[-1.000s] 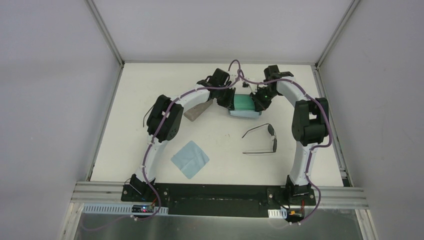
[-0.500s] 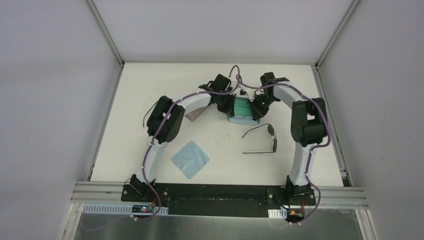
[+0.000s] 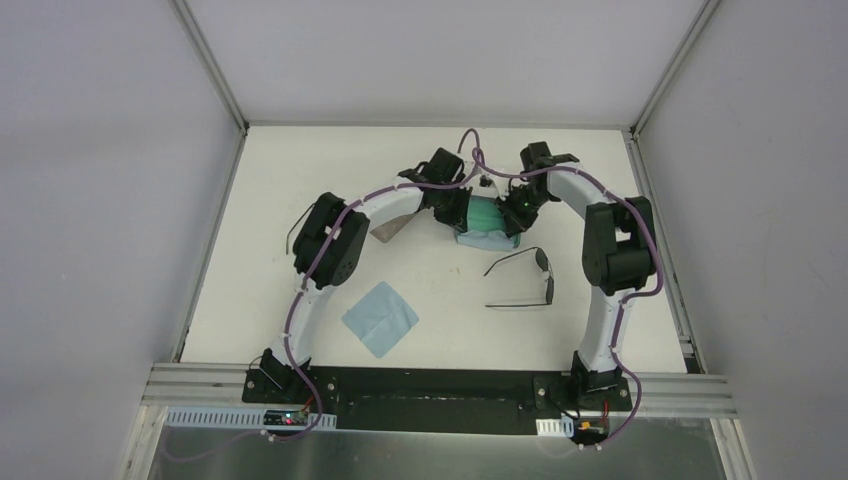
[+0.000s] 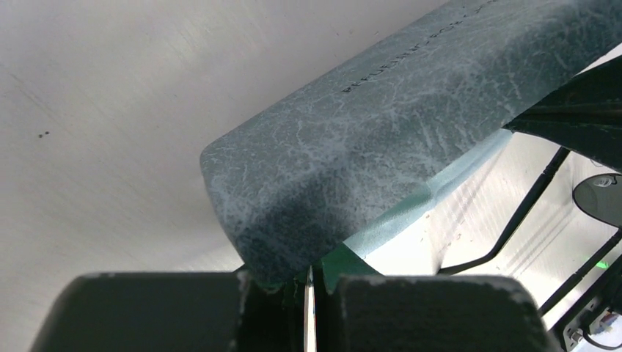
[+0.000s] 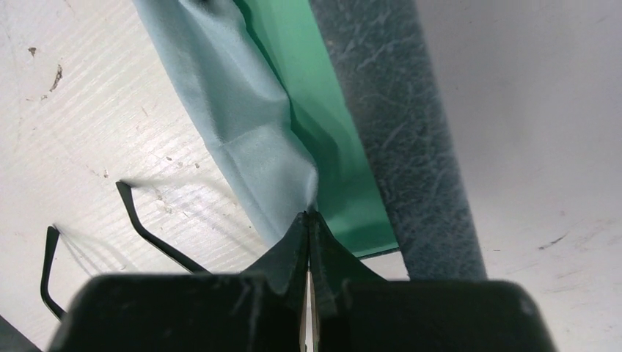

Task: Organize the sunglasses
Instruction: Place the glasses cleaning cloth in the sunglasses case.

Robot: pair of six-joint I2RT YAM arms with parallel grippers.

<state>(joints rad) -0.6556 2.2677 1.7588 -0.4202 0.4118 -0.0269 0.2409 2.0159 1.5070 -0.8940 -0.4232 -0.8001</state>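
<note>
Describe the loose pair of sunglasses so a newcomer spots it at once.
On the white table, look right of centre, inside the curve of the right arm. The sunglasses lie there alone, nearer the arm bases than the blue-green case. Thin black wire, dark lenses and spread arms set them apart from the flat light blue cloth to their left.

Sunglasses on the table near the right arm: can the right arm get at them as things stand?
Probably yes. The sunglasses lie uncovered just nearer than the right gripper, with bare table between. That gripper is shut against the blue case, so it would have to back off and open first.
</note>
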